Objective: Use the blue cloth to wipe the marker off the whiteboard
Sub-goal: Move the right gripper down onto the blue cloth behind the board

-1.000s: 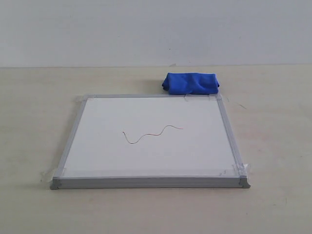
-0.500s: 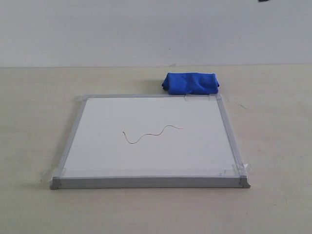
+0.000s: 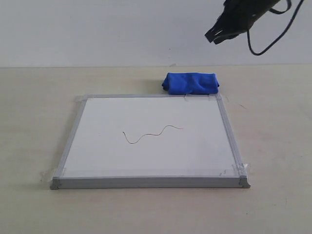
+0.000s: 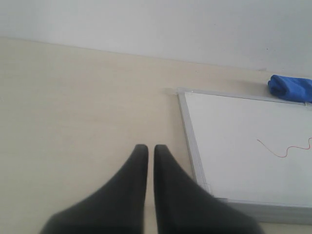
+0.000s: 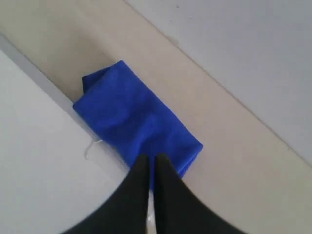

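The jaws of your right arm (image 3: 240, 15) hang clenched and empty above the blue cloth (image 3: 190, 83), bunched on the worktop (image 3: 273, 146) against the far edge of the whiteboard (image 3: 141, 96); soft and light, it should pinch best at its thick middle.

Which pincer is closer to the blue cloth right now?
Right. The right pincer hangs in the air above the blue cloth; the left pincer is over the table beyond the whiteboard's opposite side.
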